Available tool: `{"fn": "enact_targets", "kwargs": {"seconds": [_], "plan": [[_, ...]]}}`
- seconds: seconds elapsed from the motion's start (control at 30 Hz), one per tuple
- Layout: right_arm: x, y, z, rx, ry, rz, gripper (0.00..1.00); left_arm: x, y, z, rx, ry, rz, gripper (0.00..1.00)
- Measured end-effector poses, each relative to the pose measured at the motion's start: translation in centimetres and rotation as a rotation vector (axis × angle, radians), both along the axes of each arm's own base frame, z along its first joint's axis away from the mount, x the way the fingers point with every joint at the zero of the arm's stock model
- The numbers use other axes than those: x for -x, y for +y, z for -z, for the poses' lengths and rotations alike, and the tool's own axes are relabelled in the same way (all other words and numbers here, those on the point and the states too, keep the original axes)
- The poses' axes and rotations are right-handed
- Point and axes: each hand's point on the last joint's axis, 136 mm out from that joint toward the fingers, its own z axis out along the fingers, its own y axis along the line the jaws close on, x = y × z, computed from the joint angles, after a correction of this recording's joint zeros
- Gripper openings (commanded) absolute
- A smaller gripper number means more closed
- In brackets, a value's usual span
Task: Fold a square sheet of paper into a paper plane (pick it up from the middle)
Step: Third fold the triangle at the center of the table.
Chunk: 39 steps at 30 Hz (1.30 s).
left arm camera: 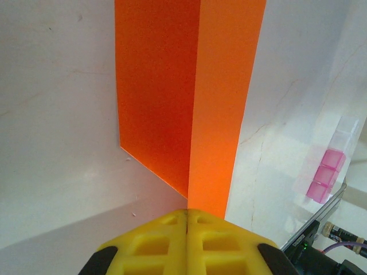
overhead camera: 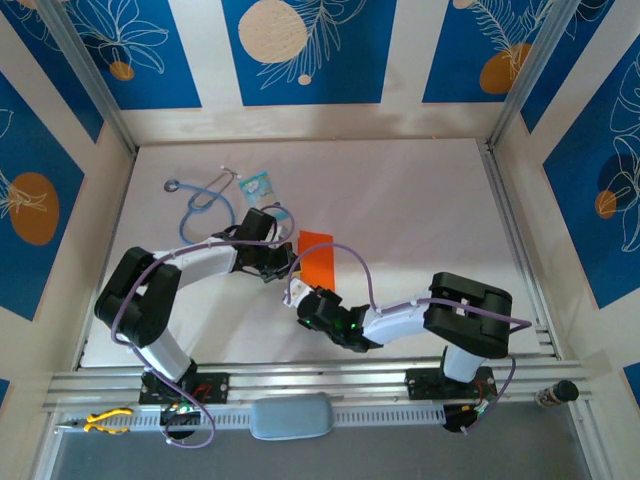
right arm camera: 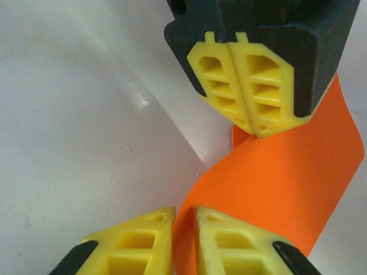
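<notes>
The square sheet of paper (overhead camera: 316,260) is bright orange and folded along a centre crease, standing up off the white table. My left gripper (overhead camera: 290,262) is shut on its edge; in the left wrist view the yellow fingertips (left arm camera: 187,213) meet on the crease and the sheet (left arm camera: 172,86) runs away from them. My right gripper (overhead camera: 305,305) is at the sheet's near end. In the right wrist view its jaws (right arm camera: 184,215) stand a narrow gap apart with the curved paper (right arm camera: 287,183) passing between them. The left gripper (right arm camera: 252,127) pinches the far edge there.
A blue stethoscope (overhead camera: 205,200) and a light-blue packet (overhead camera: 256,184) lie at the back left of the table. A small pink strip (left arm camera: 324,175) lies to the right of the sheet. Yellow pliers (overhead camera: 105,421) rest on the near rail.
</notes>
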Motion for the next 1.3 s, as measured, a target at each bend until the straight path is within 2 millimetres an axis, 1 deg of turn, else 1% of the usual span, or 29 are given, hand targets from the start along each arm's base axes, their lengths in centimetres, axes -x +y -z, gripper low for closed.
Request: {"fn": "enact_targets", "kwargs": {"seconds": [0.13, 0.33, 0.5, 0.53, 0.6, 0.7, 0.73, 0.8, 0.87, 0.93, 1.07, 1.17, 1.23, 1.3], "plan": [[-0.1, 0.0, 0.0, -0.008, 0.006, 0.007, 0.08, 0.0, 0.0, 0.0, 0.0, 0.0, 0.0, 0.0], [-0.2, 0.0, -0.4, -0.031, 0.011, 0.019, 0.04, 0.0, 0.0, 0.0, 0.0, 0.0, 0.0, 0.0], [-0.2, -0.2, -0.4, -0.037, 0.018, 0.023, 0.01, 0.0, 0.0, 0.0, 0.0, 0.0, 0.0, 0.0], [-0.2, -0.2, -0.4, -0.04, 0.021, 0.022, 0.01, 0.0, 0.0, 0.0, 0.0, 0.0, 0.0, 0.04], [-0.2, -0.3, -0.5, -0.049, 0.029, 0.019, 0.0, 0.0, 0.0, 0.0, -0.001, -0.001, 0.0, 0.21], [-0.1, -0.4, -0.5, -0.068, 0.056, 0.012, 0.0, 0.0, 0.5, -0.1, -0.023, -0.013, -0.001, 0.38], [-0.1, -0.3, -0.5, -0.081, 0.076, 0.006, 0.0, -0.1, 0.8, -0.2, -0.037, -0.02, -0.004, 0.43], [0.0, -0.2, -0.6, -0.112, 0.121, -0.004, 0.0, -0.3, 1.4, -0.7, -0.062, -0.043, -0.005, 0.48], [-0.1, -0.2, -0.8, -0.154, 0.178, -0.01, 0.0, -0.9, 2.1, -1.5, -0.08, -0.07, -0.014, 0.49], [-0.3, -0.2, -1.0, -0.211, 0.252, -0.02, 0.0, -2.0, 2.7, -2.8, -0.087, -0.106, -0.025, 0.48], [-0.4, -0.6, -1.1, -0.308, 0.385, -0.028, 0.0, -3.7, 3.1, -4.5, -0.081, -0.162, -0.029, 0.45], [-0.3, -0.8, -1.1, -0.364, 0.471, -0.036, 0.0, -4.5, 2.6, -5.5, -0.061, -0.19, -0.006, 0.41], [-0.1, -0.7, -1.2, -0.398, 0.523, -0.046, 0.0, -5.2, 1.7, -5.9, -0.034, -0.196, 0.027, 0.38], [0.0, -0.7, -1.3, -0.425, 0.567, -0.052, 0.0, -5.8, 0.8, -5.8, -0.006, -0.191, 0.057, 0.35]]}}
